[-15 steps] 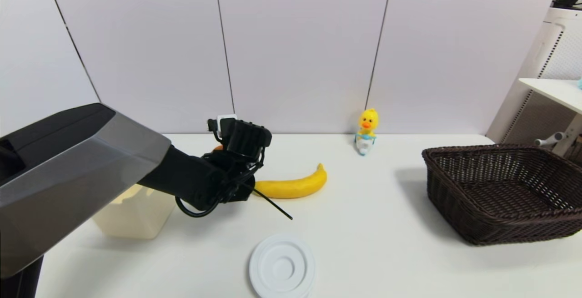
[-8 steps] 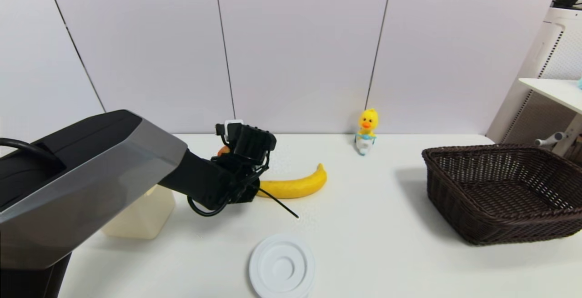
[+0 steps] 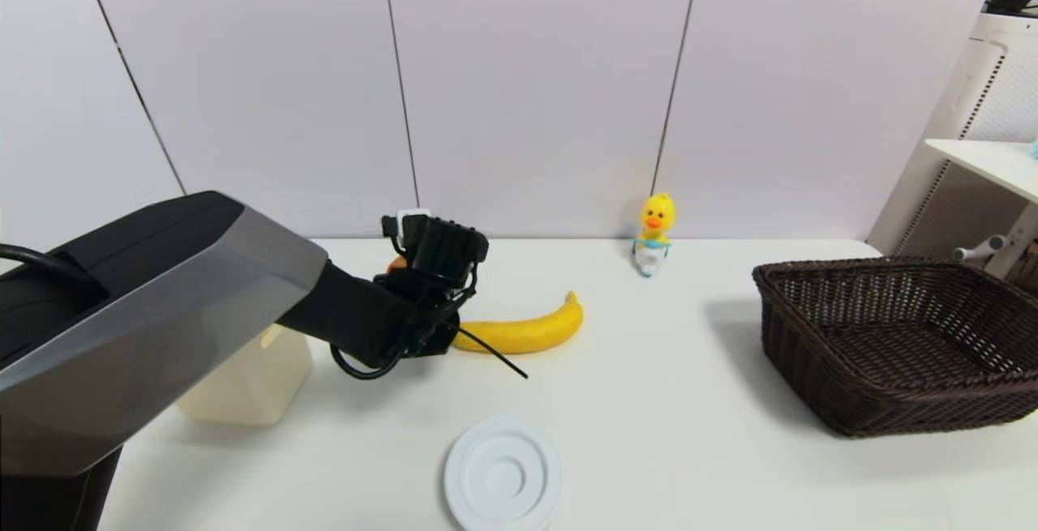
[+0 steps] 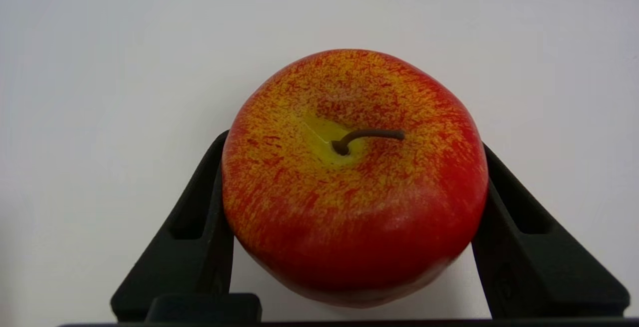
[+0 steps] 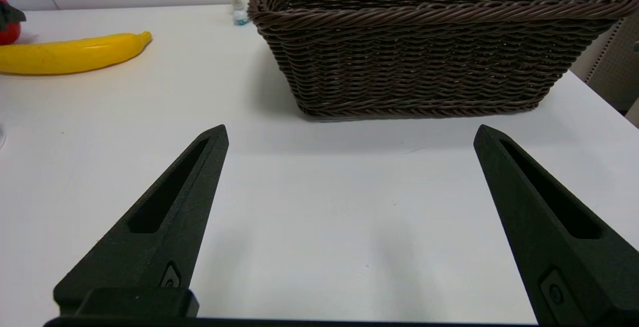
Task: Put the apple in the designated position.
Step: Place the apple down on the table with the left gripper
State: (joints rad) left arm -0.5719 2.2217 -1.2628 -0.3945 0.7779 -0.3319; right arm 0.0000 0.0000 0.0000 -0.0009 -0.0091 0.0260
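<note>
the desk [image 3: 689, 401] is carrying a wicker basket [image 3: 896, 344] far off to the left hand's [image 4: 352, 177] right, a banana [image 3: 527, 330] just beside it, and a white lid [image 3: 503, 474] nearer the robot. the left hand is gripping the apple [image 4: 354, 177] by its sides; whether it is lifted is unclear. judgement: grasp done, transfer and placement remaining. the right hand [image 5: 349, 142] is hovering spread, empty.

White table [image 3: 649, 401] bearing banana [image 3: 523, 330], basket [image 3: 892, 344], lid [image 3: 503, 474]
</note>
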